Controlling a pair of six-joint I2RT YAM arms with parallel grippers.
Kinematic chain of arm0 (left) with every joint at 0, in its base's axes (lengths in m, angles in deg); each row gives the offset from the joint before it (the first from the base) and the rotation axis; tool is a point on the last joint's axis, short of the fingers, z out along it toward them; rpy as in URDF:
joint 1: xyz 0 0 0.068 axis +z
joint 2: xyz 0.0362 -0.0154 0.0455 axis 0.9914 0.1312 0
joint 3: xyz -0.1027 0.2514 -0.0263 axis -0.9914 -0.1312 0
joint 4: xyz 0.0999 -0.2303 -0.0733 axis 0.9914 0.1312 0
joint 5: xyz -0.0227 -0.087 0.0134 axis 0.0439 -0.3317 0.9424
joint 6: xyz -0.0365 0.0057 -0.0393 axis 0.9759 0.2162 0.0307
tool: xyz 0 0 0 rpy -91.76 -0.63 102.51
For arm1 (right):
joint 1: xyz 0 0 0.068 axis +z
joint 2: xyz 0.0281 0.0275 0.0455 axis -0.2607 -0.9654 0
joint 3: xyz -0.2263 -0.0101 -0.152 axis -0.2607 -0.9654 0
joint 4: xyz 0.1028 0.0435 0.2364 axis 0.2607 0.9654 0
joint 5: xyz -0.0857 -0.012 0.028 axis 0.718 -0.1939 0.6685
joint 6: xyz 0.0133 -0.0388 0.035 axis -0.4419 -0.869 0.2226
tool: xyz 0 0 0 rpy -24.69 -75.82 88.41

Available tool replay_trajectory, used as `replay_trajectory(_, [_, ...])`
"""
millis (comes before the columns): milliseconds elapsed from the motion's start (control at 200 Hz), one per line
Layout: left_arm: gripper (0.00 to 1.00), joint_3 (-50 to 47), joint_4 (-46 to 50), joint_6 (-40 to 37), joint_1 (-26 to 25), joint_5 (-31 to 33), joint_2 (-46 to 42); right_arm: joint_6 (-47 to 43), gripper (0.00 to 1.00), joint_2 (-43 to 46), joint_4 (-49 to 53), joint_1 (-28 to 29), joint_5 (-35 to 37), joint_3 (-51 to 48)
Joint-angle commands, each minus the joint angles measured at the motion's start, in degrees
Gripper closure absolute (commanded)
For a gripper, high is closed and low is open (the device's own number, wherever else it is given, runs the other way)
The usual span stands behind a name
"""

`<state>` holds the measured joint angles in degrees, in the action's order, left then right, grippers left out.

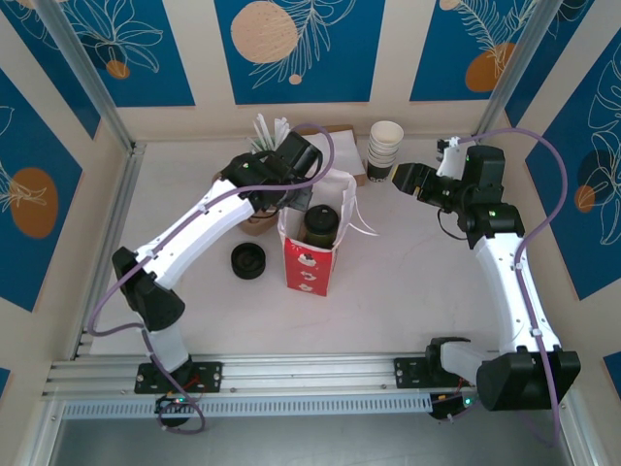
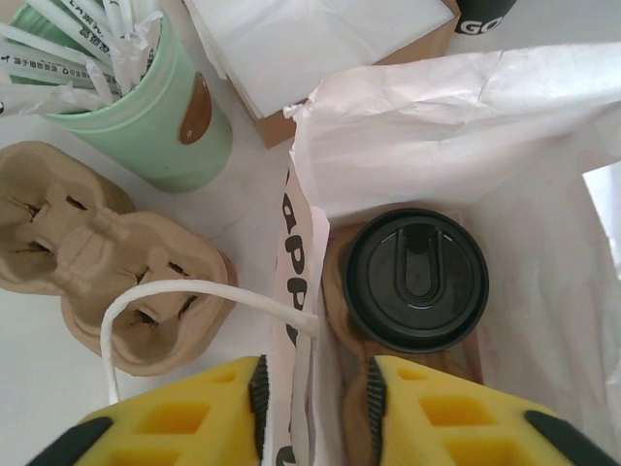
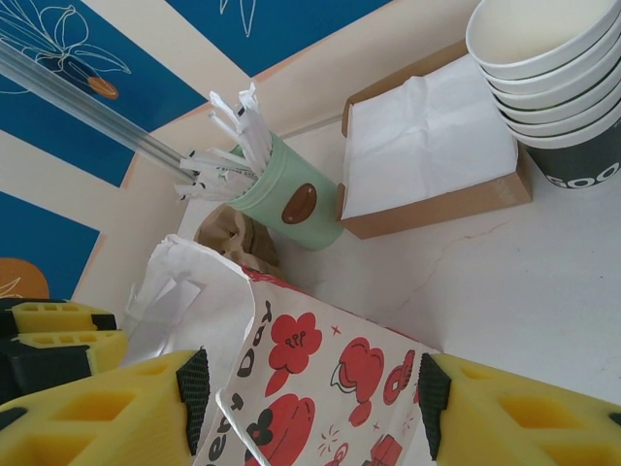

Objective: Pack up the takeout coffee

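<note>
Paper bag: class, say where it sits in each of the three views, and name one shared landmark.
Top external: paper bag centre, upright, open.
Left wrist: right half, seen from above, lidded cup inside.
Right wrist: bottom centre, red-printed side.
Landmark: green straw cup.

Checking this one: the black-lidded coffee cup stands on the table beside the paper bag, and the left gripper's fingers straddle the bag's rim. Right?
Not quite. The black-lidded coffee cup stands inside the paper bag, not outside it, as the left wrist view shows. The left gripper does straddle the bag's rim.
</note>
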<state>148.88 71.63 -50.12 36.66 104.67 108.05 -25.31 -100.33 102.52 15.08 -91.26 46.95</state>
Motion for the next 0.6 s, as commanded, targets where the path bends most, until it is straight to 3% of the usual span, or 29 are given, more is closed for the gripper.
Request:
replay_trajectory(0, [0.69,0.49,0.77,1.41,0.56,1.11,1.34,0.35,0.39,-0.81,-1.43,-0.33,-0.91,-0.33])
replay_trajectory(235, [0.75,0.94,1.17,1.44,0.87,1.35,2.64,0.71,0.39,-2.50,-2.42,-0.32,-1.27,-0.18])
replay_trajectory(355, [0.85,0.73,1.63,2.35,0.95,3.33,2.32,0.71,0.39,-3.03,-2.72,-0.34,-1.31,-0.03])
replay_trajectory(595, [0.88,-2.71,2.27,8.02,0.90,2.37,-0.83,0.75,0.39,-4.64,-3.92,0.15,0.19,0.37])
